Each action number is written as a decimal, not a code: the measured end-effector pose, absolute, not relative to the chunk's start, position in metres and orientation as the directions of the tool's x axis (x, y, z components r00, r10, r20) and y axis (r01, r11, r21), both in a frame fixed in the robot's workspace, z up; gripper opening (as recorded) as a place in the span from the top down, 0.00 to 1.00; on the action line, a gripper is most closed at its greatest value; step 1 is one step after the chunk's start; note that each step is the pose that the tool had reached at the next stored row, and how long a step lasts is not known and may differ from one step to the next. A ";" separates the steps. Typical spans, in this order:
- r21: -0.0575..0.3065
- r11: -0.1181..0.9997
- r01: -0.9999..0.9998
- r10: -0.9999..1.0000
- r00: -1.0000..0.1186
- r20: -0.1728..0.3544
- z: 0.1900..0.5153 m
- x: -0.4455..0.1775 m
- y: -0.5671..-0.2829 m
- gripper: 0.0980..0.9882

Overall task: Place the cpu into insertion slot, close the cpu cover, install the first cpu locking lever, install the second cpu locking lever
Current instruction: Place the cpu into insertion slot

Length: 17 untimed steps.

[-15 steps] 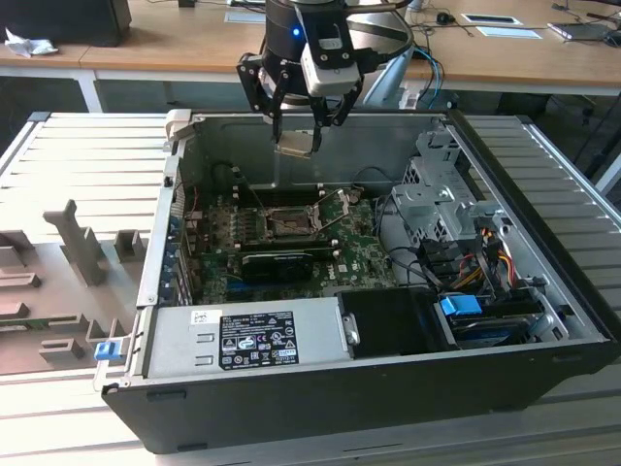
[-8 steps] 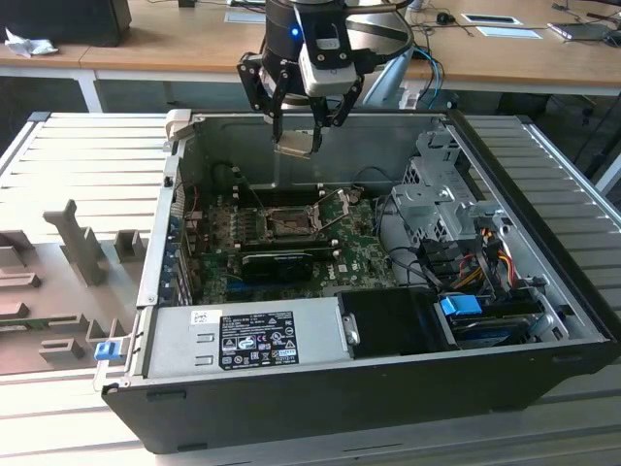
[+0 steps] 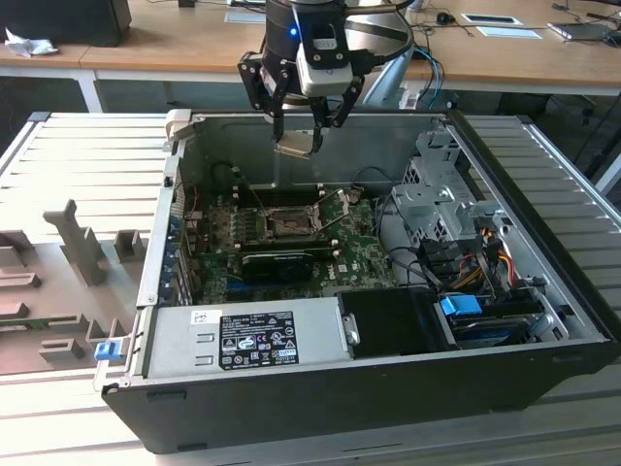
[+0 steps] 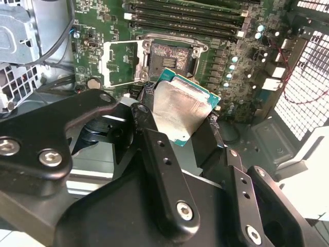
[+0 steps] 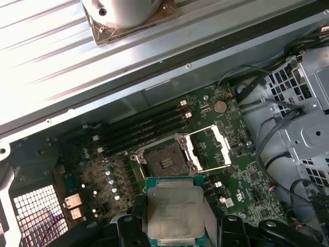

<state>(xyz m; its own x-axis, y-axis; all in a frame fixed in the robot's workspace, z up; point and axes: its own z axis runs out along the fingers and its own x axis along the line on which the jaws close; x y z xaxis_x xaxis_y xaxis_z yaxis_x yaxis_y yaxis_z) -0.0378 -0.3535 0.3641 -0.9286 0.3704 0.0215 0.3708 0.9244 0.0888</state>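
Observation:
My gripper (image 3: 299,144) hangs over the open computer case, shut on the cpu (image 3: 296,147), a flat square chip with a silvery top and a green edge. In the second wrist view the cpu (image 4: 181,109) (image 5: 174,212) sits tilted between the black fingers (image 4: 146,105), held by its sides. Below it on the green board the insertion slot (image 3: 290,225) (image 4: 172,55) (image 5: 164,161) lies bare and dark. The cpu cover (image 4: 120,64) (image 5: 212,146), a thin silver frame, stands swung open beside the slot. The chip is well above the slot and not touching it.
Black memory slots (image 4: 185,15) run along one side of the socket. A long black card (image 3: 281,262) lies just in front of it. A grey power supply (image 3: 247,338), a metal drive cage (image 3: 441,189) and loose cables (image 3: 475,262) crowd the case.

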 end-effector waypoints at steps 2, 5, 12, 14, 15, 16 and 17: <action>0.089 0.922 0.378 0.377 -0.926 0.022 0.364 -0.038 -0.354 0.51; 0.089 0.916 0.391 0.390 -0.920 0.022 0.364 -0.038 -0.354 0.51; 0.083 0.893 0.442 0.442 -0.897 0.019 0.364 -0.038 -0.354 0.51; 0.083 0.888 0.452 0.452 -0.892 0.019 0.364 -0.038 -0.354 0.51; 0.082 0.885 0.458 0.458 -0.889 0.019 0.364 -0.038 -0.354 0.51; 0.082 0.882 0.463 0.464 -0.886 0.019 0.364 -0.038 -0.354 0.51; 0.082 0.878 0.472 0.472 -0.881 0.019 0.364 -0.038 -0.354 0.51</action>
